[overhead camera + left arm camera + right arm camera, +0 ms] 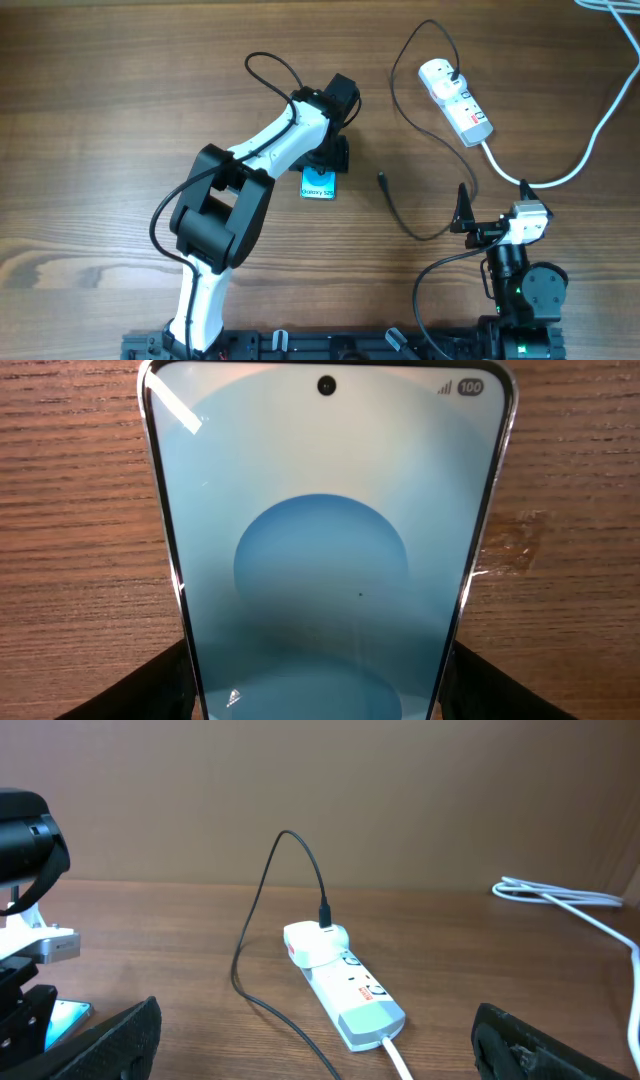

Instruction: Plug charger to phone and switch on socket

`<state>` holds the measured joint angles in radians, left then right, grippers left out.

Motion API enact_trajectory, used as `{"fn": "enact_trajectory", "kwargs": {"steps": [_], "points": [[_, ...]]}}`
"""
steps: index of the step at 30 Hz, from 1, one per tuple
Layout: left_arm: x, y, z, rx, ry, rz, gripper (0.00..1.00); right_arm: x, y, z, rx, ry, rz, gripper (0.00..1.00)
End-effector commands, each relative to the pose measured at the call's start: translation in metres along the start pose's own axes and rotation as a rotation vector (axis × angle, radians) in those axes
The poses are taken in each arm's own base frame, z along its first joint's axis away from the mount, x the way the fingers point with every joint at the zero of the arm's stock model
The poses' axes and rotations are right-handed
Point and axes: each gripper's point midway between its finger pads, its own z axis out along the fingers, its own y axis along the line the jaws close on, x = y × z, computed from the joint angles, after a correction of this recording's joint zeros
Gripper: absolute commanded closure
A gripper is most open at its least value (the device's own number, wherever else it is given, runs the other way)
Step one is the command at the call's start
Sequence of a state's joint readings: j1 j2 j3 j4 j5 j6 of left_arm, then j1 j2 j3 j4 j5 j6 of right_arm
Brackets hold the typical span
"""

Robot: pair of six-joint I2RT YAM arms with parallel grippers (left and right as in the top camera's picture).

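Closest to the near edge, over by the right-hand corner of the desk (100, 120), the right gripper (316, 1038) hangs well above the wood. Its jaws are spread wide, with only bare wood and a stretch of cable between them. They face the far side of the desk.

A little further in, around the middle of the desk, the left gripper (327, 162) is down over the phone (318, 186). The phone lies flat with its screen up. From above, its teal end with the dark text pokes out on the near side. The wrist view shows one black finger (140, 680) snug against each long edge, so the jaws are pinching the phone across its width. The lit screen fills the space between the fingers and runs out ahead of them.

Just right of the phone, but clear of it, the small free plug (382, 181) of the charger (430, 237) rests on the wood. It is nowhere near either set of jaws. The thin black cable curves from it towards the right arm, then swings back out across the desk.

Furthest off, near the far right corner, the socket (456, 98) lies at a slant. A white plug (325, 915) sits in its far end, and the charger arches up out of that plug. A thick white cord (396, 1060) leaves the socket's near end and trails towards the right edge.
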<state>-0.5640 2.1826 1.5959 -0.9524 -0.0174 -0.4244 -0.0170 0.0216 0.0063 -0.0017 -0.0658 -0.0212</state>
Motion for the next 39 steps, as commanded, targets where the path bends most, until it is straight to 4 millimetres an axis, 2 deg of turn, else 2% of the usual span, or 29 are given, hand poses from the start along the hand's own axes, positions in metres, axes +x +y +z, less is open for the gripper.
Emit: {"fn": "enact_trajectory", "kwargs": {"steps": [1,6,9,14,20,23,25,28,31,33,34,35,36,38,39], "points": [[0.007,-0.001,-0.006,0.005,0.008,0.004,0.29,-0.001,-0.003,0.0,0.018,-0.006,-0.005,0.0],[0.002,-0.004,-0.035,0.042,-0.049,-0.009,0.29,-0.001,-0.003,0.0,0.018,-0.006,-0.005,0.0],[0.003,-0.012,-0.062,0.165,-0.046,-0.043,0.29,-0.001,-0.003,0.0,0.018,-0.006,-0.005,0.0],[0.006,-0.033,-0.127,0.591,0.039,-0.102,0.29,-0.001,-0.003,0.0,0.018,-0.006,-0.005,0.0],[0.003,-0.026,-0.21,1.151,0.258,-0.254,0.28,-0.001,-0.003,0.0,0.018,-0.006,-0.005,0.0],[0.001,-0.018,-0.241,1.331,0.357,-0.315,0.29,-0.001,-0.003,0.0,0.018,-0.006,-0.005,0.0],[-0.002,-0.013,-0.249,1.37,0.4,-0.358,0.3,-0.001,-0.003,0.0,0.018,-0.006,-0.005,0.0],[-0.007,-0.004,-0.252,1.358,0.517,-0.526,0.29,-0.001,-0.003,0.0,0.018,-0.006,-0.005,0.0],[-0.015,-0.001,-0.258,1.383,0.529,-0.548,0.34,-0.001,-0.003,0.0,0.018,-0.007,-0.005,0.0],[-0.018,-0.001,-0.259,1.384,0.535,-0.561,0.33,-0.007,0.001,0.0,-0.009,-0.029,0.019,0.0],[-0.02,-0.001,-0.26,1.385,0.537,-0.567,0.31,-0.007,0.021,-0.002,-0.125,-0.023,0.124,0.0],[-0.024,-0.001,-0.261,1.391,0.526,-0.563,0.31,-0.009,0.051,-0.008,-0.306,0.005,0.306,0.0],[-0.029,-0.001,-0.263,1.395,0.518,-0.563,0.31,-0.011,0.08,-0.021,-0.488,0.098,0.586,0.0],[-0.034,-0.001,-0.265,1.397,0.521,-0.576,0.31,-0.009,0.092,-0.027,-0.536,0.253,1.006,0.0],[-0.036,-0.001,-0.266,1.398,0.526,-0.586,0.31,-0.013,0.092,-0.027,-0.534,0.278,1.133,0.0]]}}
